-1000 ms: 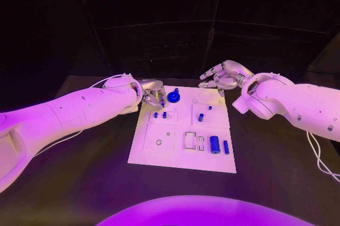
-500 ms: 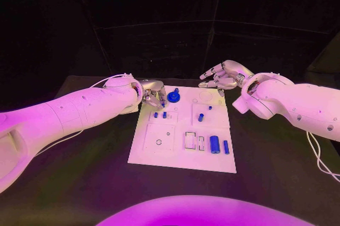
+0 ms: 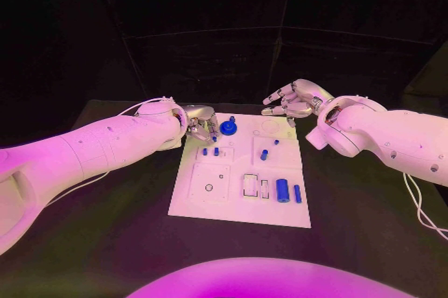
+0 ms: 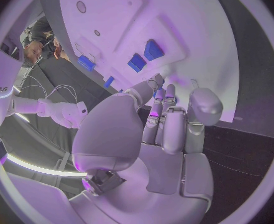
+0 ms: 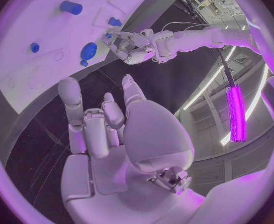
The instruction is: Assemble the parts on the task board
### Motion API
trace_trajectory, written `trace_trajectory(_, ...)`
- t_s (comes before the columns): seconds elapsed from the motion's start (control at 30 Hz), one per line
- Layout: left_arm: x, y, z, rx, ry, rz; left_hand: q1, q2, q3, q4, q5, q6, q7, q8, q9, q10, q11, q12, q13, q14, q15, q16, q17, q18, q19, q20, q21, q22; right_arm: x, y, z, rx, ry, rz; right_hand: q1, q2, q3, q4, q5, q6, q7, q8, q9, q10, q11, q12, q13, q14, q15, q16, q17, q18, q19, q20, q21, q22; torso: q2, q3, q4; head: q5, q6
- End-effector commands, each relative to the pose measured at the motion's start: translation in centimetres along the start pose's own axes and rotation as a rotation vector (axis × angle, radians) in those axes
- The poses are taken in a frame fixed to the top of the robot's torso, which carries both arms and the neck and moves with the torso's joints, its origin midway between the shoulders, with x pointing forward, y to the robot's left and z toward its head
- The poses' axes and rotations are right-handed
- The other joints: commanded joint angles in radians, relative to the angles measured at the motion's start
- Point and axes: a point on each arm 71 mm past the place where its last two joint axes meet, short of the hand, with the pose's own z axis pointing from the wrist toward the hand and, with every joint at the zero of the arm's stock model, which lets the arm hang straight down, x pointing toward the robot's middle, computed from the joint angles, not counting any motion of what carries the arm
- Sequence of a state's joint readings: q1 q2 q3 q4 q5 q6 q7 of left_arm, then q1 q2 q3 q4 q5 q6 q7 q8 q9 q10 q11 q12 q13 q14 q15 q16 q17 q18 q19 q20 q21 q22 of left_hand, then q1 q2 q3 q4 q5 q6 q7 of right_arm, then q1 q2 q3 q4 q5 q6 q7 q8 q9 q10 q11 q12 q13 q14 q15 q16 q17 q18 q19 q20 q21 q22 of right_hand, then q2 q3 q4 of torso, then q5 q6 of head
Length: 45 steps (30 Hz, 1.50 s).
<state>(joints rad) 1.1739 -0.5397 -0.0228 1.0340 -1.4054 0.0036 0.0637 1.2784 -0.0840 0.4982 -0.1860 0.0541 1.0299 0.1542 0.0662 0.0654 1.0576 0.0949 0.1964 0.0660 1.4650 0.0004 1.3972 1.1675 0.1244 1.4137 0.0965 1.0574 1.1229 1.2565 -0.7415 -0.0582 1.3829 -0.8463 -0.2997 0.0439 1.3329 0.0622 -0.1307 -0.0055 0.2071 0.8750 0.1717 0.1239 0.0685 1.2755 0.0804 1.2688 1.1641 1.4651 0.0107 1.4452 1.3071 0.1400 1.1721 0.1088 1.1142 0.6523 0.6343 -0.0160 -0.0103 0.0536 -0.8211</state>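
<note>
The white task board (image 3: pixel 238 207) lies mid-table. My left hand (image 3: pixel 201 124) hovers low over its far left corner, fingers bent down onto the board (image 4: pixel 174 25). A small blue part (image 3: pixel 213 137) shows right at its fingertips (image 4: pixel 156 82); a hold on it is not visible. Beside that hand stands a round blue knob (image 3: pixel 228 127), and just nearer me two short blue pegs (image 3: pixel 211 151). My right hand (image 3: pixel 294 100) floats above the far right corner with fingers spread and nothing in them. The right wrist view shows the left hand (image 5: pixel 134 47) beside the knob (image 5: pixel 88 51).
More blue parts sit on the board: a short cylinder (image 3: pixel 264 155), a tiny peg (image 3: pixel 276 142), a thick cylinder (image 3: pixel 282 190) and a thin bar (image 3: pixel 298 194) near the front right. Round holes (image 3: pixel 208 187) mark the left half. Black table (image 3: pixel 112 233) surrounds the board.
</note>
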Motion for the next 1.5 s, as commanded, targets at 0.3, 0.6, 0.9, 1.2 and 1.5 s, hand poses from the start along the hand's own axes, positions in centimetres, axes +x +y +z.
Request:
trace_trajectory(0.3, -0.5, 0.5, -0.6, 0.006, -0.046, -0.023, 0.001, -0.018, 0.0, 0.003, -0.003, -0.021, 0.003, -0.005, -0.002, -0.021, 0.006, -0.013, -0.002, 0.023, 0.01, -0.005, -0.007, -0.011, -0.007, 0.008, -0.009, -0.005, -0.8, -0.8, -0.2, 0.026, -0.013, -0.065, 0.038, 0.022, -0.009, -0.018, -0.002, 0.027, -0.011, 0.026, 0.005, -0.282, -0.01, -0.369, -0.402, 0.033, -0.018, -0.045, -0.064, 0.032, -0.04, -0.008, -0.059, -0.082, 0.0, -0.0007, 0.0012, -0.002, 0.003)
trace_trajectory(0.6, -2.4, 2.8, -3.0, 0.03, -0.28, -0.308, -0.009, -0.018, -0.009, 0.019, -0.003, -0.031, 0.009, 0.007, 0.003, -0.034, 0.011, -0.008, 0.002, 0.008, 0.014, -0.031, -0.058, 0.012, -0.046, 0.015, -0.118, -0.093, -2.0, -2.3, -1.2, 0.058, 0.018, -0.358, 0.125, 0.048, 0.036, -0.108, -0.047, 0.137, -0.025, 0.041, 0.0, -0.251, -0.014, -0.814, -0.775, 0.04, -0.026, -0.067, -0.091, 0.024, -0.006, -0.02, -0.049, -0.056, -0.002, 0.0007, -0.0004, -0.018, 0.024)
trace_trajectory(0.9, -3.7, 4.1, -5.9, 0.128, -0.469, -0.872, -0.042, -0.005, -0.036, 0.066, -0.004, 0.013, 0.017, 0.027, 0.003, 0.027, 0.007, 0.025, 0.003, -0.129, 0.014, -0.244, -0.402, 0.059, -0.182, 0.016, -0.423, -0.33, -0.9, -2.9, -2.1, 0.044, 0.049, -0.653, 0.098, 0.036, 0.04, -0.156, -0.051, 0.148, -0.026, 0.002, -0.004, -0.228, -0.005, -0.946, -0.912, 0.041, -0.018, -0.066, -0.09, 0.023, -0.003, -0.014, -0.044, -0.049, -0.001, -0.0007, 0.0015, -0.065, 0.043)
trace_trajectory(1.2, -3.1, 2.2, -7.3, 0.249, -0.48, -1.041, -0.038, 0.003, -0.052, 0.079, -0.003, 0.008, 0.022, 0.024, 0.002, 0.019, 0.012, 0.026, 0.002, -0.189, 0.018, -0.328, -0.53, 0.058, -0.202, 0.021, -0.464, -0.359, 0.9, -3.6, -2.4, 0.019, 0.039, -0.727, 0.071, 0.025, 0.034, -0.176, -0.053, 0.121, -0.02, -0.035, -0.003, -0.272, 0.011, -1.006, -0.986, 0.04, -0.005, -0.065, -0.09, 0.022, -0.003, -0.004, -0.043, -0.049, 0.001, -0.0025, -0.0001, -0.071, 0.053)
trace_trajectory(1.5, -2.4, 0.7, -7.7, 0.295, -0.475, -1.143, -0.037, 0.004, -0.057, 0.081, -0.003, 0.004, 0.025, 0.023, 0.001, 0.016, 0.014, 0.028, 0.002, -0.2, 0.02, -0.34, -0.549, 0.058, -0.205, 0.022, -0.473, -0.365, 2.6, -4.0, -1.5, 0.023, 0.088, -0.718, 0.077, 0.038, 0.046, -0.198, -0.054, 0.119, -0.009, -0.05, -0.003, -0.263, 0.018, -1.019, -1.026, 0.041, 0.001, -0.062, -0.089, 0.023, -0.002, 0.001, -0.04, -0.045, 0.0, -0.0011, 0.0022, -0.07, 0.052)
